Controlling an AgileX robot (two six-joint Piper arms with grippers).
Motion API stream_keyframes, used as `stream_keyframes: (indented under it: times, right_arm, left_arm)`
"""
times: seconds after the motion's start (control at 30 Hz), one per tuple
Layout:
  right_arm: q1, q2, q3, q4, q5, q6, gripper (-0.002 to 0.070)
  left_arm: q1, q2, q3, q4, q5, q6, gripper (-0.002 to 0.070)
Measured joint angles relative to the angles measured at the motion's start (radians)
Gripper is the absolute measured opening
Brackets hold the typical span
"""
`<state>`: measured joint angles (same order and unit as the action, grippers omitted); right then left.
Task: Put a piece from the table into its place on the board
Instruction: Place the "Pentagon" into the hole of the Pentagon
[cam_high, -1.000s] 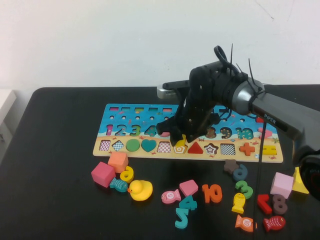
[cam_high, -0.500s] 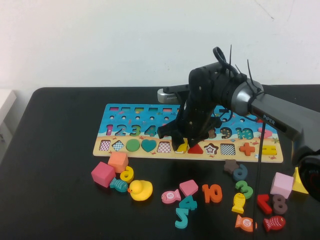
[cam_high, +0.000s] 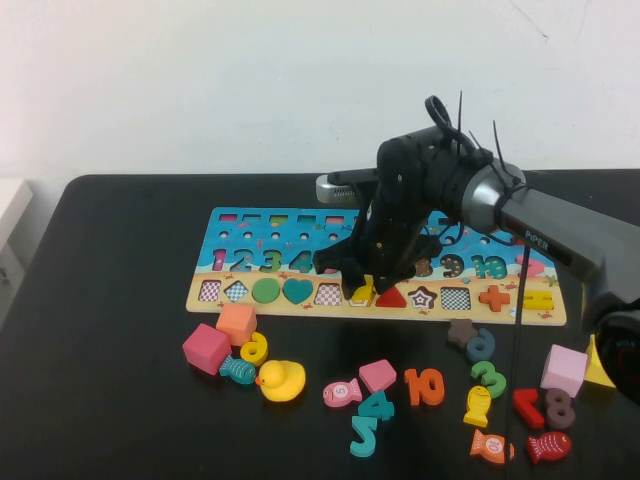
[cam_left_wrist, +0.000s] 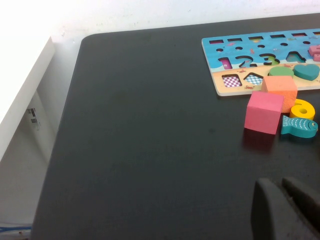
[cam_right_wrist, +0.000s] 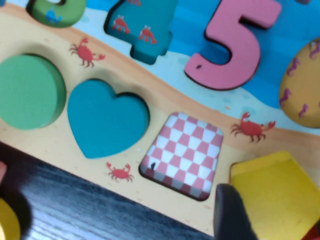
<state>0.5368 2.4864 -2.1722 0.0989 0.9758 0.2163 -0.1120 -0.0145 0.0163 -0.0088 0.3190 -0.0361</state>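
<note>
The right hand (cam_high: 366, 283) hangs low over the front row of the board (cam_high: 240, 300), its black wrist and fingers covering the middle of the shape slots. The yellow pentagon piece (cam_high: 362, 293) sits just under those fingers, at the slot between the pink checkered one (cam_high: 328, 294) and the red triangle (cam_high: 391, 296). In the right wrist view the yellow pentagon piece (cam_right_wrist: 276, 192) lies at the board's front edge beside the pink checkered slot (cam_right_wrist: 182, 154), with one dark finger (cam_right_wrist: 231, 212) against its near corner; its top looks slightly tilted, so whether it is fully seated cannot be told. The hand's fingers stand wide apart, and whether they still press the piece cannot be told.

The left hand (cam_left_wrist: 287, 210) shows only as dark fingertips low over the bare black surface (cam_left_wrist: 150, 125), well away from the board; it is closed.

In front of the board lie loose pieces: a pink cube (cam_high: 206, 348), an orange cube (cam_high: 237, 323), a yellow duck (cam_high: 281, 380) and an orange number ten (cam_high: 424, 386).
</note>
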Motion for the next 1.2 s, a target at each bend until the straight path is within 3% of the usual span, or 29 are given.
stream_keyframes:
  times: [1.2]
  right_arm:
    - [0.000,0.006,-0.007,-0.036,0.086,0.057,0.0371]
  left_arm:
    - [0.000,0.000,0.000,0.000,0.000,0.002,-0.0001]
